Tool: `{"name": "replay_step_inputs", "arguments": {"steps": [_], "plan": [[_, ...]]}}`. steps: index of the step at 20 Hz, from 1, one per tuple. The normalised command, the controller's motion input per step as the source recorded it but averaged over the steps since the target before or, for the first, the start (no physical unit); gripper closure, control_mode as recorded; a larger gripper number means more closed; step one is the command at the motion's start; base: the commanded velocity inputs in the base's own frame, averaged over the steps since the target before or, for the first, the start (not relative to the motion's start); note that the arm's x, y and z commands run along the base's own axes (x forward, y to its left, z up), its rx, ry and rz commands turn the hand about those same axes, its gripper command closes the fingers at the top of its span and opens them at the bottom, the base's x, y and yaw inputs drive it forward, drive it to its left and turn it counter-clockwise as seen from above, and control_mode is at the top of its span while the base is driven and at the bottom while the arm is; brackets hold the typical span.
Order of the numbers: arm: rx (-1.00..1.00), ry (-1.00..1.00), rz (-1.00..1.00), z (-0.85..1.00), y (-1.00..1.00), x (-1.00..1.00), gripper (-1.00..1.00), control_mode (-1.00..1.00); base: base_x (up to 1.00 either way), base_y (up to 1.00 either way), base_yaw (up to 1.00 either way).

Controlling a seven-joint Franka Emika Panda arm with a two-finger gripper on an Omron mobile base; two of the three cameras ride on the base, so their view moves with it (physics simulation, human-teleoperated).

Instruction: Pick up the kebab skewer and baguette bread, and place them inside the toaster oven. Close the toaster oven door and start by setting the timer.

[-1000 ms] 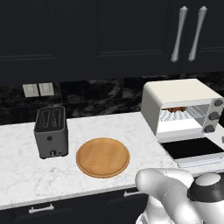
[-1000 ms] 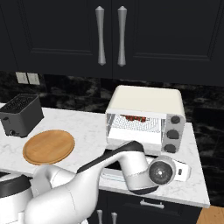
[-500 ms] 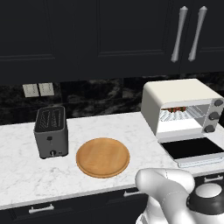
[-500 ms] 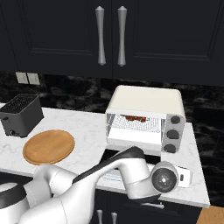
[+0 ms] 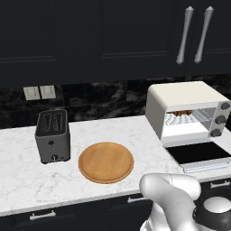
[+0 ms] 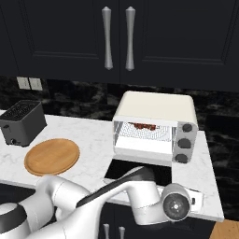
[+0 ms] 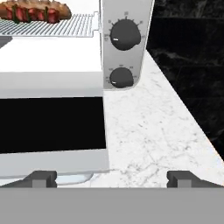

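The cream-white toaster oven (image 5: 187,110) (image 6: 156,123) stands on the counter at the right. Its door (image 5: 198,153) (image 7: 52,124) is folded down flat, dark glass facing up. On the wire rack inside lie the kebab skewer (image 7: 30,14) (image 6: 142,126) and, just behind it, the golden-brown baguette bread (image 7: 59,7). Three dark knobs (image 7: 124,35) sit on the oven's right panel. My gripper (image 7: 111,178) is open and holds nothing. It is low at the counter's front edge, facing the door's front right corner. The hand (image 6: 179,205) is just in front of the door.
A dark grey slot toaster (image 5: 53,142) (image 6: 21,123) stands at the left with a round wooden board (image 5: 106,161) (image 6: 51,156) beside it. Bare marble counter (image 7: 148,127) runs to the right of the oven. Dark cabinets with long handles (image 6: 116,37) hang above.
My hand has sunk lower and drifted right along the counter's front edge, below the open door. The oven, door and food have not moved.
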Motion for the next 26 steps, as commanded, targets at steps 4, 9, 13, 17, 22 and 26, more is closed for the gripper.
{"name": "replay_step_inputs", "arguments": {"steps": [4,9,13,17,22,26], "plan": [[0.00,0.00,0.01,-0.68,0.16,-0.16,-1.00,-1.00,0.00,0.00,0.00],[0.00,-0.11,0.06,-0.51,0.31,0.00,-1.00,-1.00,0.00,0.00,0.00],[0.00,-0.17,0.12,-0.16,0.24,0.00,-1.00,-1.00,0.00,0.00,0.00],[0.00,-0.09,0.05,-0.01,0.18,0.01,-1.00,-1.00,0.00,0.00,0.00],[0.00,-0.02,0.00,-0.02,0.00,0.01,-1.00,-1.00,0.00,0.00,0.00],[0.00,0.00,0.00,-0.09,0.02,0.01,-1.00,-1.00,0.00,0.00,0.00]]}}
